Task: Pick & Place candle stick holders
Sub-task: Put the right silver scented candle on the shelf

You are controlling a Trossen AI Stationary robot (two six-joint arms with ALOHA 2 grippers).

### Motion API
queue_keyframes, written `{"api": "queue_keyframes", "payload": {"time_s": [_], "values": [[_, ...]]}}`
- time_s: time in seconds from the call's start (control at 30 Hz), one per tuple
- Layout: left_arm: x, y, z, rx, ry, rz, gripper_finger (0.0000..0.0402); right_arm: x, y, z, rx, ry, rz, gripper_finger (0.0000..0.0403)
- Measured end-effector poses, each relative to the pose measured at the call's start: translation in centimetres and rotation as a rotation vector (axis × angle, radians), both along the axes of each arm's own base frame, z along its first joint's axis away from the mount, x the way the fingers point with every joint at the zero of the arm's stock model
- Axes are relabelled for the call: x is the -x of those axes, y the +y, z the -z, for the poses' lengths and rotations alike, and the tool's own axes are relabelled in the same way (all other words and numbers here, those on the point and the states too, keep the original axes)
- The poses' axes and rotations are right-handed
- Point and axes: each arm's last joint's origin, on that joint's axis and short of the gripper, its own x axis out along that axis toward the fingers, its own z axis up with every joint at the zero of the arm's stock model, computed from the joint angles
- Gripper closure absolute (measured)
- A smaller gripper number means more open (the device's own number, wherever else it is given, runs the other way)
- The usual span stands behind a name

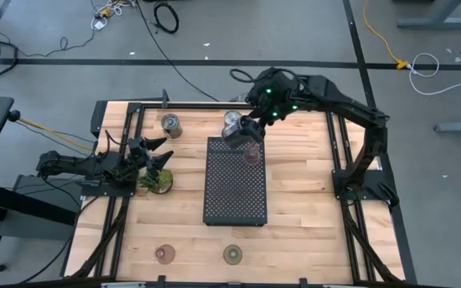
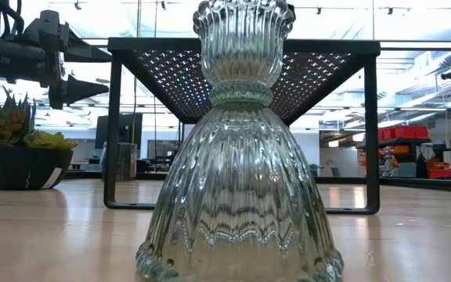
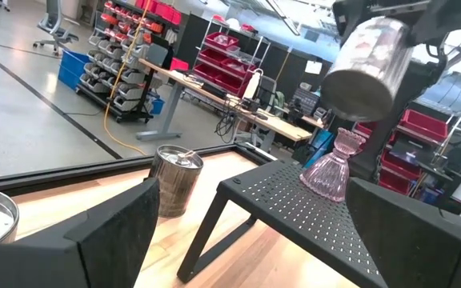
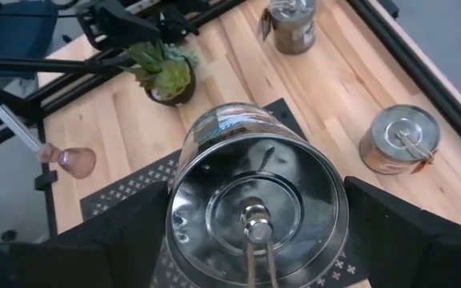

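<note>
My right gripper is shut on a shiny silver cup, held above the far end of the black perforated tray. The cup also shows in the left wrist view. A pink glass holder stands on its base on the tray right below it. Two more silver cups stand on the table at the far side. A pink glass holder and an olive-green one stand near the front edge. My left gripper is open and empty beside the plant. My right gripper pinches the silver cup by its round side wall, one finger on each side. The fingers come from above, slanting down toward the tray. The cup is lifted clear and tilted, one flat round end facing down toward the tray.
The tray stands on legs in the table's middle. The potted plant sits left of it, close to my left gripper. The olive-green glass holder fills the low view. Dark frame rails run along both table sides.
</note>
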Motion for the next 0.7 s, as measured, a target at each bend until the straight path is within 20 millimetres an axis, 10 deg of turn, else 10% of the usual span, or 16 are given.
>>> {"api": "queue_keyframes", "payload": {"time_s": [0.7], "values": [[0.0, 0.0, 0.0, 0.001, 0.000, -0.011, 0.0003, -5.0, 0.9, 4.6, 0.001, 0.088, -0.095, 0.0078]]}}
